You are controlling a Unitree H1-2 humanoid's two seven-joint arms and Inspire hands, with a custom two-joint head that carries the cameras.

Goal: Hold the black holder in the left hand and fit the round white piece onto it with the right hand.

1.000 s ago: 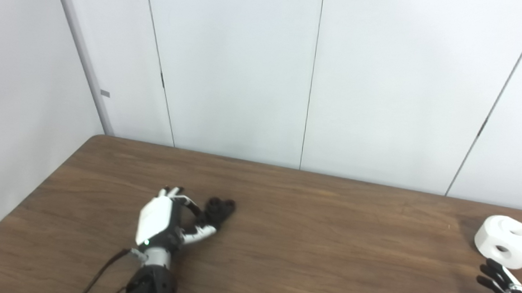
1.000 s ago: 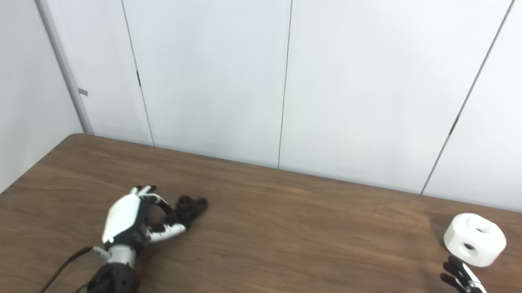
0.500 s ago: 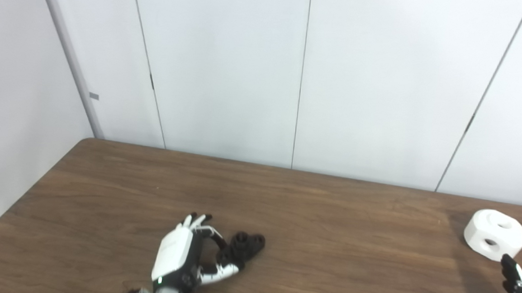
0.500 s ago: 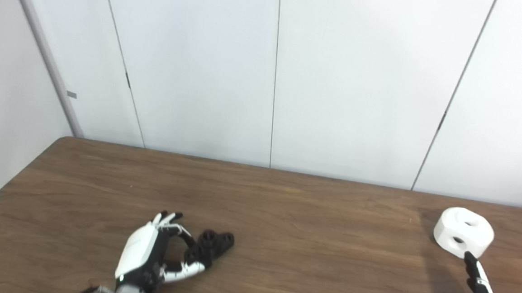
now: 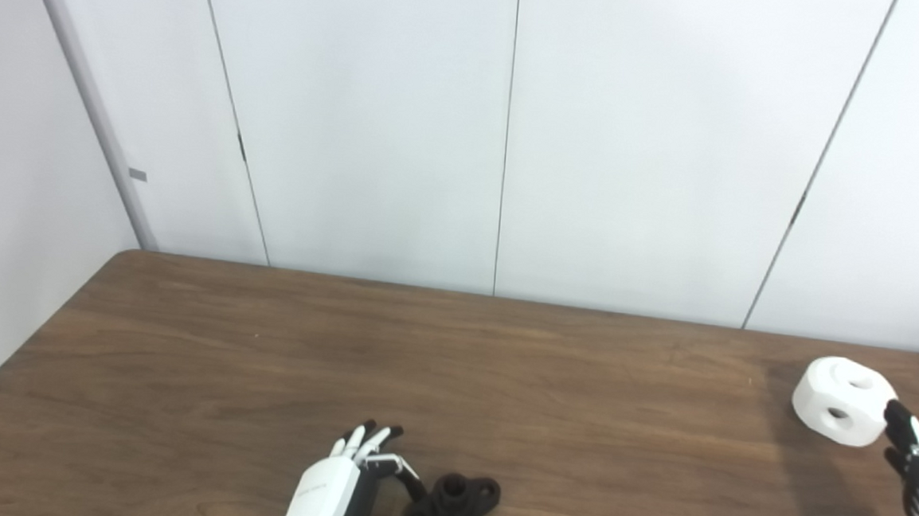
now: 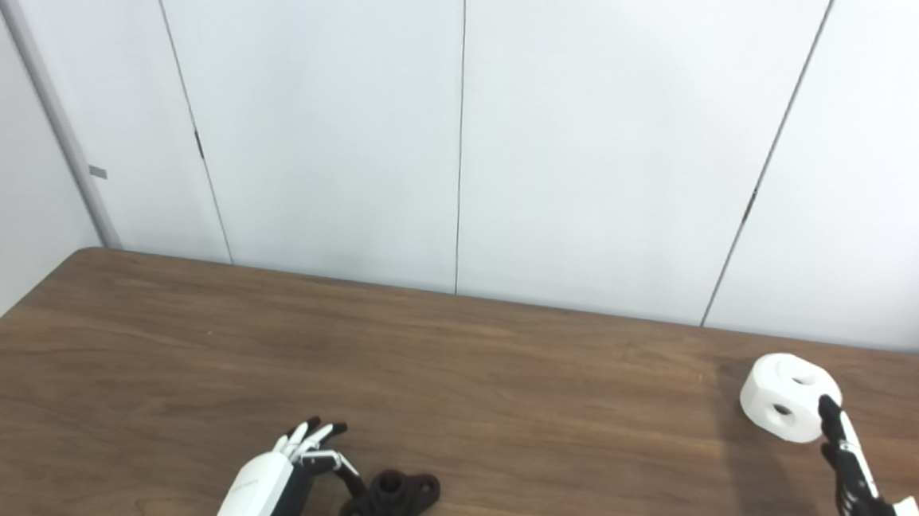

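From the left eye view I see my left hand (image 5: 337, 496), white-backed with black-tipped fingers, low at the bottom edge over the dark brown wooden table (image 5: 262, 358). Just to its right is the small black plastic holder with round sockets (image 5: 452, 503). The fingers curl toward the holder's near end and the thumb reaches under it, and they clamp it. Far to the right, my right hand (image 5: 911, 509) comes up from the corner with fingers spread and the thumb held wide apart below them. The round white plastic piece with dark holes in its side and top (image 5: 842, 401) sits on the table just beyond and left of those fingertips (image 5: 896, 416); the topmost one reaches its right edge, whether touching I cannot say. Behind the table stand pale white wall panels (image 5: 388, 126).

From the right eye view the left hand (image 6: 270, 490) again sits at the bottom edge, the black holder (image 6: 393, 497) right beside its curled fingers, held between them and the thumb. The right hand (image 6: 851, 505) is open, holding nothing, one finger pointing up against the lower right side of the white piece (image 6: 788, 396). The two task parts are well apart, one by each hand.
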